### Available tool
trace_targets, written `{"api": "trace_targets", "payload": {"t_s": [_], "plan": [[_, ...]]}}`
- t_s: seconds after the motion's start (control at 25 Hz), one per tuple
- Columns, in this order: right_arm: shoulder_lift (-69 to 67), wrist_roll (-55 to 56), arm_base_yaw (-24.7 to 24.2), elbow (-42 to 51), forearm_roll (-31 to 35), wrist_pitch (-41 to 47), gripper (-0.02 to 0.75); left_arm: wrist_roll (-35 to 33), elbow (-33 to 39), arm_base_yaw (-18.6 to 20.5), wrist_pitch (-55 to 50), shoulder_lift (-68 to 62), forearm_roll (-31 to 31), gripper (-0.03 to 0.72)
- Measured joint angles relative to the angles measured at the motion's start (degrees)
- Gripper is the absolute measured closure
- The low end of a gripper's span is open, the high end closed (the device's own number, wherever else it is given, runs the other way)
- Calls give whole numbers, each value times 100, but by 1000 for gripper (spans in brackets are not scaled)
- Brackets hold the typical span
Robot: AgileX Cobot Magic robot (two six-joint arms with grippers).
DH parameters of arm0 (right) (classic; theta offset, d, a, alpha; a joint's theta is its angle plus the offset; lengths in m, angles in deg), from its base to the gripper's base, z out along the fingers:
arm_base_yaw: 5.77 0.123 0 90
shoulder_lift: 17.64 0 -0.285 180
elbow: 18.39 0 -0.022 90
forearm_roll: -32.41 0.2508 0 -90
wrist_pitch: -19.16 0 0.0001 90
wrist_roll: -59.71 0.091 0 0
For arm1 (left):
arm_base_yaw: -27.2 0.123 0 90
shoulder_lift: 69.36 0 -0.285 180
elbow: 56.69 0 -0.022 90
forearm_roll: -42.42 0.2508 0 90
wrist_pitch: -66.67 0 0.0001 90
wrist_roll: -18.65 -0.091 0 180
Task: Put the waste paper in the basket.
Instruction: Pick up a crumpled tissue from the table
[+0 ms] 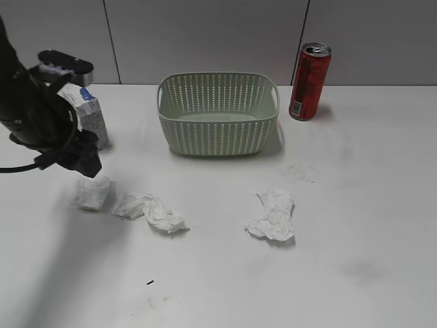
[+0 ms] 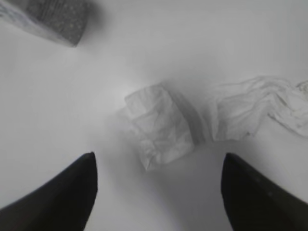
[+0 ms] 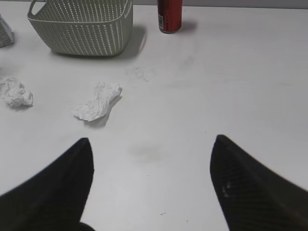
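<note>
White table (image 1: 355, 225) under everything, and my left arm (image 1: 31, 109) comes in from the left edge of the exterior view, bent down so its wrist hangs just above the leftmost wad (image 1: 91, 192) of waste paper. In the left wrist view the left gripper (image 2: 159, 192) has its jaws spread wide, one dark finger (image 2: 62, 192) on each side of that wad (image 2: 161, 127), and I see it between them, still on the table. The middle wad (image 1: 149, 210) lies just beside it to the right, and the third wad (image 1: 273, 215) sits well apart, in front of the basket (image 1: 218, 130), which stands farther back. The arm hides part of the tissue pack (image 1: 87, 115) behind it, and I cannot see the gripper's fingertips from outside. The right gripper (image 3: 151, 187) shows only in its own wrist view, jaws wide apart over bare table, fingers cut off by the lower edge. That view crops the red can (image 3: 170, 15) at the top. The left wrist view is soft and blurred.
</note>
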Motion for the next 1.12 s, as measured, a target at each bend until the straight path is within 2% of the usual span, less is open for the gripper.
{"api": "trace_targets", "payload": {"t_s": [0.32, 0.64, 0.88, 1.0, 1.04, 1.12], "plan": [[0, 0, 0, 0, -4, 0, 166, 57, -323, -99, 238, -1063, 346, 97], [0, 0, 0, 0, -4, 0, 166, 62, -341, -99, 661, -1290, 510, 100], [0, 0, 0, 0, -6, 0, 166, 69, -361, -99, 666, -1485, 496, 137], [0, 0, 0, 0, -11, 0, 166, 74, -366, -99, 632, -1496, 491, 177], [0, 0, 0, 0, -11, 0, 166, 74, -368, -99, 613, -1496, 485, 208], [0, 0, 0, 0, -11, 0, 166, 74, -368, -99, 569, -1496, 480, 316]]}}
